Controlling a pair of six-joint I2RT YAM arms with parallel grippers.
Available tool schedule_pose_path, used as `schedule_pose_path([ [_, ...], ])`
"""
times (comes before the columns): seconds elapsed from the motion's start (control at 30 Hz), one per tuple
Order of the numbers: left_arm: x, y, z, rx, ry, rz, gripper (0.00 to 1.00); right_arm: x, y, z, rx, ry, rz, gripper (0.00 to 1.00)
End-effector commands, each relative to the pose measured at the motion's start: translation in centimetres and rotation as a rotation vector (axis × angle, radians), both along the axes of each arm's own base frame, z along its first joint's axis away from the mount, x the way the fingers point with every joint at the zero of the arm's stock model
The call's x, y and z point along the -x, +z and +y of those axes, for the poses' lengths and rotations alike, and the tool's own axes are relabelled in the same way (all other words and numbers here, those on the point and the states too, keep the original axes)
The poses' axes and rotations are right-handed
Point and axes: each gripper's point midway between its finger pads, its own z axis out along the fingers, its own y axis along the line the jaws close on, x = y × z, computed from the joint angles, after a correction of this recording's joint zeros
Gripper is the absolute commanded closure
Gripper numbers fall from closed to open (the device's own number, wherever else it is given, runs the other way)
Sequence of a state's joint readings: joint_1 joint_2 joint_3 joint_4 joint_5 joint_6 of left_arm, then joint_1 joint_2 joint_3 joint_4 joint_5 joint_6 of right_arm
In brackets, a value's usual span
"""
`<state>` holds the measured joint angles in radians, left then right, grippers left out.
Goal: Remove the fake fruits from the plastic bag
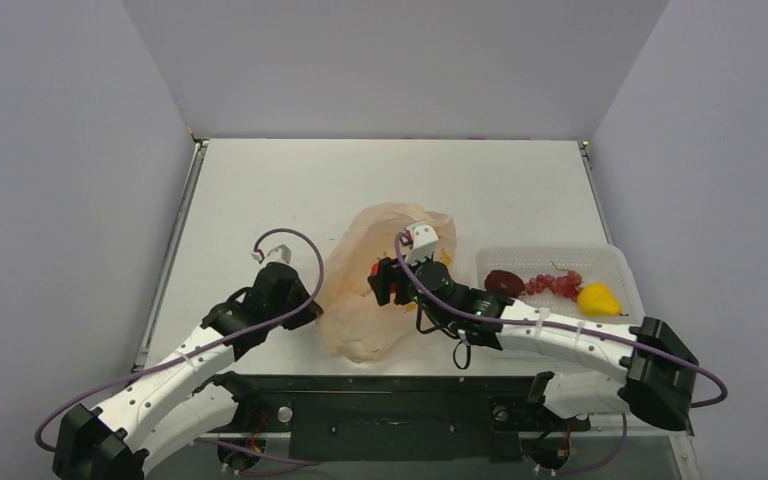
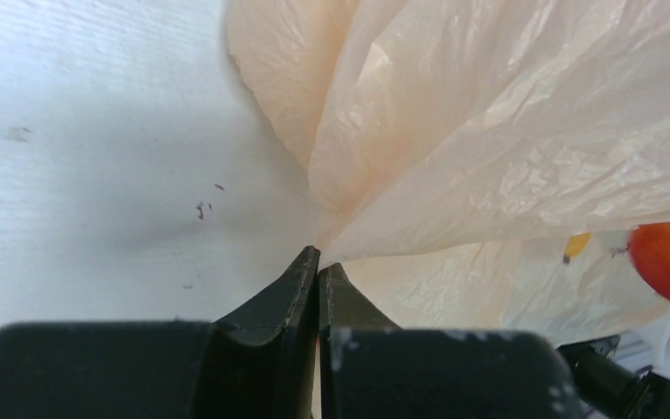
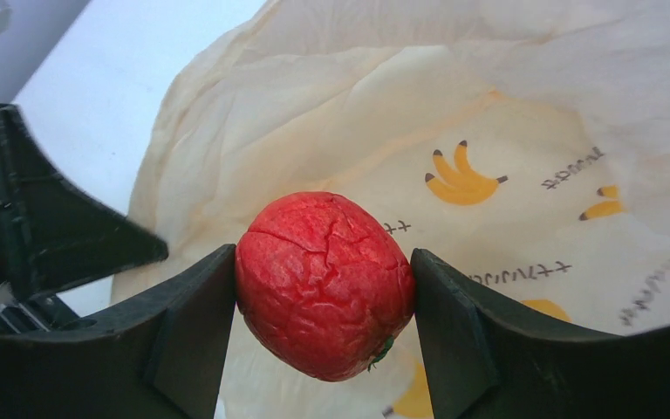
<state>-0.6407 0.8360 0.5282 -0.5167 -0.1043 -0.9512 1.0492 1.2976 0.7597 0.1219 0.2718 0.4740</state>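
In the left wrist view, at the lower middle of the frame, the left hand [image 2: 318,262] is seen pressed together on a gathered fold of the bag [image 2: 488,131], whose pale peach plastic fans out from the pinch toward the upper right. In the right wrist view, a red ball [image 3: 318,262] is clamped between the two fingers of the right hand [image 3: 323,292], at the centre of the frame; its skin is cracked and wrinkled. The ball is held against the bag's banana-printed plastic, which fills the frame behind it.

In the top view, the left hand is found at the bag's left edge and the right hand over the bag's right part, both just below the middle of the frame. To the right of the bag, a white tray [image 1: 550,252] is set on the counter [image 1: 360,180]. Inside it a maroon fruit [image 1: 503,281], a string of berries [image 1: 557,285] and a yellow piece [image 1: 598,298] are lined up from left to right.
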Motion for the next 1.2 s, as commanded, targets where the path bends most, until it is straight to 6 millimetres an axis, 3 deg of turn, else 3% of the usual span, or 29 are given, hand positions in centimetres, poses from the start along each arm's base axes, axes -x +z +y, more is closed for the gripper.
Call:
schedule_pose_path([
  [0.0,-3.8,3.6,0.6,-0.002,0.013,-0.123,1.0,0.2,5.8,-2.9,-0.059,-0.061,-0.105,1.0],
  [0.17,-5.6,4.2,1.3,0.002,0.001,-0.124,1.0,-0.5,10.9,-9.4,-0.082,-0.244,-0.209,1.0],
  [0.23,-6.2,4.3,1.6,-0.008,0.006,-0.124,1.0,-0.7,12.4,-12.6,-0.095,-0.363,-0.246,1.0],
  [0.27,-6.6,4.5,1.8,-0.012,0.011,-0.131,1.0,-0.9,13.3,-15.2,-0.107,-0.471,-0.273,1.0],
  [0.4,-6.9,4.6,1.8,0.005,-0.006,-0.125,1.0,-1.3,12.5,-22.2,-0.091,-0.762,-0.278,1.0],
  [0.63,-6.9,4.8,2.3,0.032,-0.009,-0.126,0.92,-1.2,8.4,-31.5,-0.069,-1.109,-0.195,1.0],
  [0.7,-6.9,4.9,2.6,0.034,-0.001,-0.127,0.9,-0.7,6.9,-35.0,-0.068,-1.258,-0.157,1.0],
  [0.83,-6.9,5.3,3.1,0.043,0.01,-0.137,0.9,0.4,2.6,-38.6,-0.052,-1.409,-0.002,1.0],
  [1.03,-7.0,5.7,3.1,0.061,0.007,-0.144,0.89,2.3,-5.8,-41.0,0.0,-1.531,0.345,1.0],
  [1.17,-6.8,6.6,3.2,0.068,0.008,-0.154,0.88,2.2,-7.8,-40.6,0.012,-1.499,0.424,1.0],
])
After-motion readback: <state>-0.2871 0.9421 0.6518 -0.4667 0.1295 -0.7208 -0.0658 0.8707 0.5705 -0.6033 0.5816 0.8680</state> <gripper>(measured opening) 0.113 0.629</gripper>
